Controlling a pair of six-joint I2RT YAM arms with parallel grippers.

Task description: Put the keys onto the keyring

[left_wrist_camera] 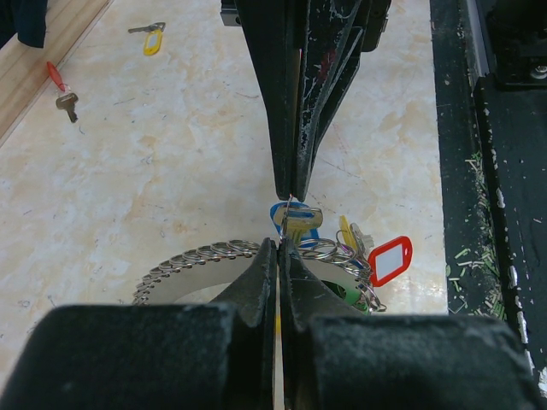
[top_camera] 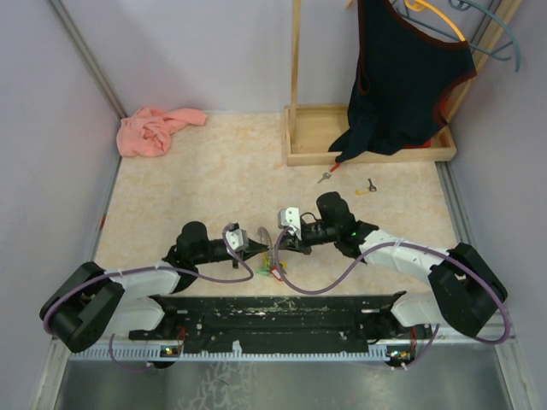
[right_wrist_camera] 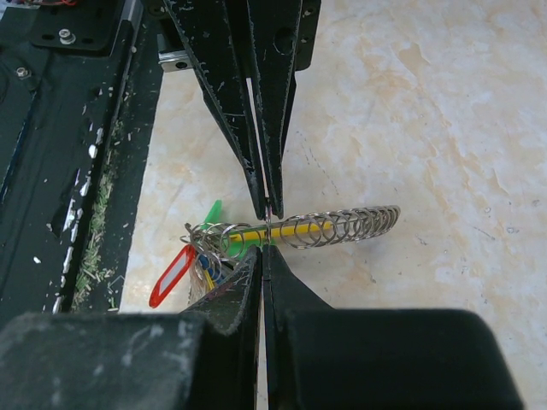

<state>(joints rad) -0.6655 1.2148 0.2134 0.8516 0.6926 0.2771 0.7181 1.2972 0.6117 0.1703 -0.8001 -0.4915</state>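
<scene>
Left gripper: your left gripper is clenched, jaws pressed together with no gap, nipping the thin metal of the keyring at the tips.
Right gripper: your right gripper is clenched as well, and its tips meet the same ring from the opposite side. In both wrist views the two pairs of tips point at each other, almost touching.
Keyring: you find it low and centre in the overhead view, held up in the air over the beige table, between the two grippers.
Chain: the silvery coiled chain runs right from the tips in the right wrist view.
Tags: a red tag, a green tag and yellow pieces are bunched beside the ring.
Blue-capped key: the blue-capped key sits right at the ring, between the two sets of tips. You cannot tell whether it is threaded on.
Red-capped key: the red-capped key lies loose on the table, just below the wooden stand base, well apart from the ring.
Yellow-capped key: the yellow-capped key lies loose a little to the right of the red one.
Upper right: a dark garment hangs over the stand.
Upper left: a pink cloth lies crumpled in the corner.
</scene>
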